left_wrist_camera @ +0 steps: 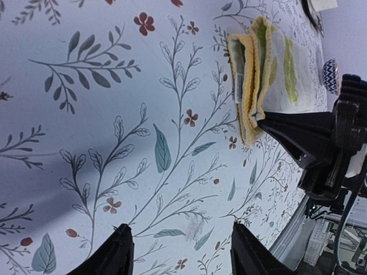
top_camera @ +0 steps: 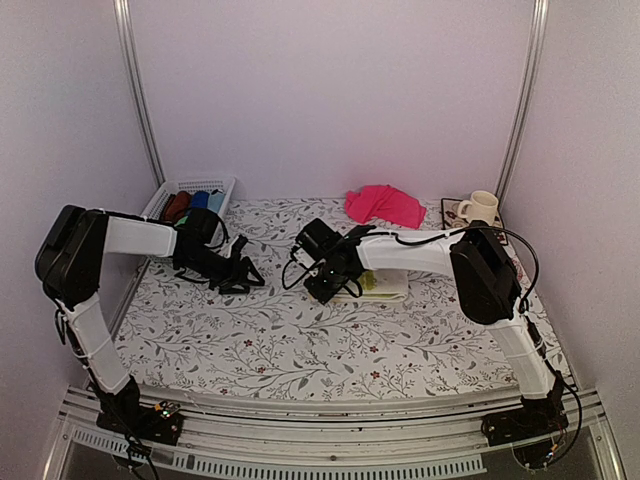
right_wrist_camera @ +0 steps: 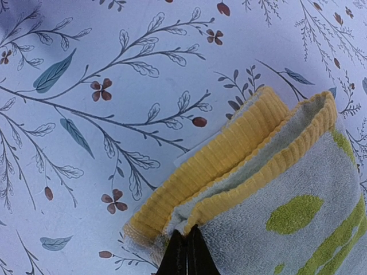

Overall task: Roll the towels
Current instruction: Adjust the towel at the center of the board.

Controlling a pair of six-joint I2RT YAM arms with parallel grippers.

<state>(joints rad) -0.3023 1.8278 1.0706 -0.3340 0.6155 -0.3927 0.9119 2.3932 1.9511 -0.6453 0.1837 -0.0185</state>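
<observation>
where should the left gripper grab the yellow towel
The stacked yellow hem of the towel, on the end facing the left gripper, approached straight across the table: the folded layers end there, and the right gripper pinches only one corner.

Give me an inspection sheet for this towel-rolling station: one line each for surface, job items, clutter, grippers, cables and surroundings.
Surface: floral tablecloth, lying flat, no spills seen.
Job's things: patterned towel folded mid-table; pink towel crumpled at the back.
Clutter: basket holding cloth rolls, back left; mug, back right.
Grippers: left gripper open over bare cloth; right gripper shut on the patterned towel's yellow hem.
Cables: black cable running along the right arm.
Surroundings: white walls; nothing else seen.
</observation>
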